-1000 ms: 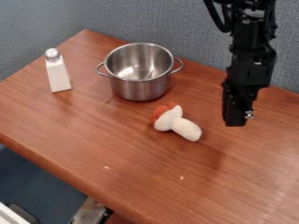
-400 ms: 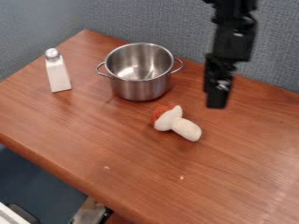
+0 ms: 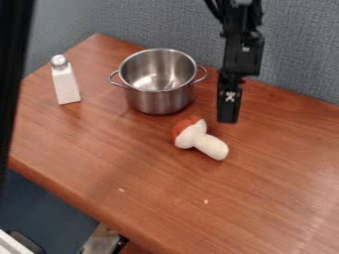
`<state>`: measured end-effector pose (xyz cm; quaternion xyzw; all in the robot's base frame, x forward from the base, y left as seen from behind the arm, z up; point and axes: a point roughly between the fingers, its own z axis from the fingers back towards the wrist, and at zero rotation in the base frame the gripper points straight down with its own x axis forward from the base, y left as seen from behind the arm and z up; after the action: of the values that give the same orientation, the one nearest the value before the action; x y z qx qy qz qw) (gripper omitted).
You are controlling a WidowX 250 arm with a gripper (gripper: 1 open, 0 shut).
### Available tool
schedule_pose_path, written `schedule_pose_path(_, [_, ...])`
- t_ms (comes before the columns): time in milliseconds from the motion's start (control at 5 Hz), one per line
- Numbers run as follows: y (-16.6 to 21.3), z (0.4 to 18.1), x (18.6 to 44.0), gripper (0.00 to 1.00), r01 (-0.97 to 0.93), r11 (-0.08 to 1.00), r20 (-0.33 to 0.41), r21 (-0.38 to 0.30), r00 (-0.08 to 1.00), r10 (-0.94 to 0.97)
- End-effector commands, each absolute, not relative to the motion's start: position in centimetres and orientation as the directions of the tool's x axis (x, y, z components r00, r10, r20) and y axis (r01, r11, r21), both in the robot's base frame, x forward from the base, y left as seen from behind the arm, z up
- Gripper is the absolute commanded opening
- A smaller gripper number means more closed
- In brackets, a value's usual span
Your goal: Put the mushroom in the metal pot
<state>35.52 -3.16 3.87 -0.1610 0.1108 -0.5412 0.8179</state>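
Observation:
The mushroom (image 3: 201, 139) lies on its side on the wooden table, red-brown cap toward the pot and cream stem pointing right. The metal pot (image 3: 159, 81) stands upright just behind and to the left of it, and nothing shows inside. My gripper (image 3: 228, 115) hangs on the black arm, pointing steeply down, just behind and right of the mushroom and right of the pot's handle. It holds nothing. Its fingers read as one narrow dark block, so I cannot make out a gap between them.
A small white bottle with a grey cap (image 3: 65, 81) stands at the table's left end. The table (image 3: 159, 184) has its front edge running diagonally at lower left. A dark vertical band (image 3: 12, 89) covers the picture's left margin.
The arm has swung left, from the table's right side to a spot beside the pot and just behind the mushroom. Mushroom, pot and bottle have not moved.

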Motion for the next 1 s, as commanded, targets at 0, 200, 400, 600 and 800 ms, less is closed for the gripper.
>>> schedule_pose_path(0, [-3.0, 3.6, 37.9, 1.00, 0.862, 0.329, 0.054, -0.385, 0.377, -0.925])
schedule_pose_path(200, [-2.1, 3.2, 36.5, 1.00, 0.856, 0.314, 0.047, -0.410, 0.363, -0.930])
schedule_pose_path(400, [-1.6, 2.7, 36.0, 1.00, 0.861, 0.292, 0.045, -0.418, 0.340, -0.939])
schedule_pose_path(600, [-1.7, 2.2, 35.9, 0.00, 0.873, 0.284, 0.059, -0.397, 0.333, -0.941])
schedule_pose_path(800, [-1.9, 1.8, 35.7, 0.00, 0.884, 0.278, 0.073, -0.375, 0.327, -0.942])
